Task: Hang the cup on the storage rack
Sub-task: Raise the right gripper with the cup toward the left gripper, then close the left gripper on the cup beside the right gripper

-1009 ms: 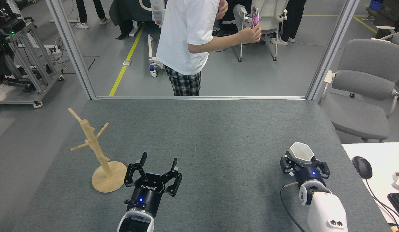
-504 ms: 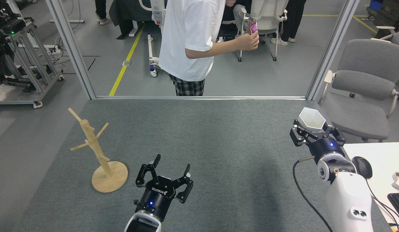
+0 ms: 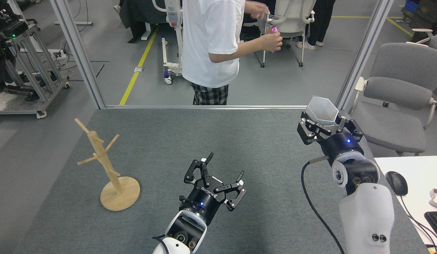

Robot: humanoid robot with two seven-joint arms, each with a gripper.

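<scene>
White plastic by the look: cup [image 3: 322,112] pinched at its narrow base in the right gripper [image 3: 326,125], raised over the table's far right. Likely light, stiff, slick; best held low. Left gripper [image 3: 223,169] spread, empty. Rack [image 3: 105,160] well apart, left.

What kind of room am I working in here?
Likely a robotics lab or workshop: a carpeted test table behind an aluminium frame, yellow floor tape, an equipment cart and office chairs.

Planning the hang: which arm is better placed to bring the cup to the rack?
Left, probably, after a handover: the right gripper already grips the cup. The left gripper is open and empty, and nearer the storage rack.
</scene>
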